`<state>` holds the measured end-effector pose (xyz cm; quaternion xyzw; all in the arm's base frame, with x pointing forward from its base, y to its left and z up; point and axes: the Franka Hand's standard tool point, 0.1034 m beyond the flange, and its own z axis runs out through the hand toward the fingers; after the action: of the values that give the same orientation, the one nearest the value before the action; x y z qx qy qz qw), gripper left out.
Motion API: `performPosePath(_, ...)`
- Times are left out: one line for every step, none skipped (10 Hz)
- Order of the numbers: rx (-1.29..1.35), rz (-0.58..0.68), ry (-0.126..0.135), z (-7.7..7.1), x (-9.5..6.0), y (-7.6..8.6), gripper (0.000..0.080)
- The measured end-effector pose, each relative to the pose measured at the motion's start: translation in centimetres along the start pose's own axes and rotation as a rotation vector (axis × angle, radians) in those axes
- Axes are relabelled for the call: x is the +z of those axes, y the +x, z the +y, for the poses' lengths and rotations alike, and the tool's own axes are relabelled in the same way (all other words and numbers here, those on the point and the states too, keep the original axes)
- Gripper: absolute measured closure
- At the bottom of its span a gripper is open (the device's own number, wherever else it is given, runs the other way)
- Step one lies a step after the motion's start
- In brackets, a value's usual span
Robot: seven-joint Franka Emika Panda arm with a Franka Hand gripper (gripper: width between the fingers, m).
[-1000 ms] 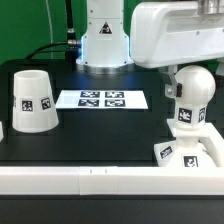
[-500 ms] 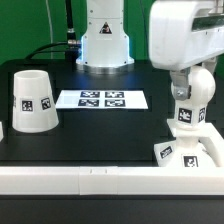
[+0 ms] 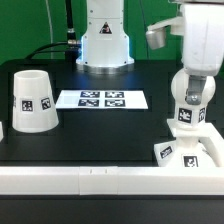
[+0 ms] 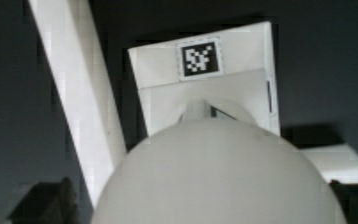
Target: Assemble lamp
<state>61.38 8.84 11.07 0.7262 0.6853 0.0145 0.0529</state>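
Three lamp parts: all white plastic with black-and-white square tags, on the black table.
Bulb: the round-headed white bulb (image 3: 190, 98) stands upright on the flat square stepped white base (image 3: 188, 152), near the table's front edge at the exterior view's right; in the wrist view its dome (image 4: 208, 172) fills the foreground over the base (image 4: 202, 85).
Shade: the tapered cup-like white shade (image 3: 33, 100) sits wide end down, near the table's edge at the exterior view's left, well apart from the base.
Gripper: the arm's two-finger gripper (image 3: 192, 75) is directly above the bulb's head; it is open and does not grip the bulb.
Marker board: the flat white marker board (image 3: 101, 99) lies mid-table between shade and bulb.
Wall: the white rail-like border wall (image 3: 80, 179) runs along the front edge.
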Motion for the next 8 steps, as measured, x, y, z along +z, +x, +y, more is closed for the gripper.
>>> performPosePath(-0.058,-0.007,-0.002,0.08,-0.08,-0.01,0.01)
performPosePath(-0.129,-0.012,-0.004,0.13,-0.06,-0.12,0.01)
performPosePath(-0.169,-0.015,-0.002,0.08,0.11,-0.21,0.01)
performPosePath(-0.17,-0.015,-0.001,0.08,0.14,-0.27,0.01)
performPosePath(-0.167,-0.016,-0.001,0.08,0.16,-0.32,0.0221)
performPosePath(-0.156,-0.016,-0.001,0.08,0.16,-0.35,0.0221)
performPosePath(-0.137,-0.016,-0.001,0.08,0.16,-0.36,0.0223)
performPosePath(-0.136,-0.016,-0.001,0.09,0.17,-0.4,0.0223)
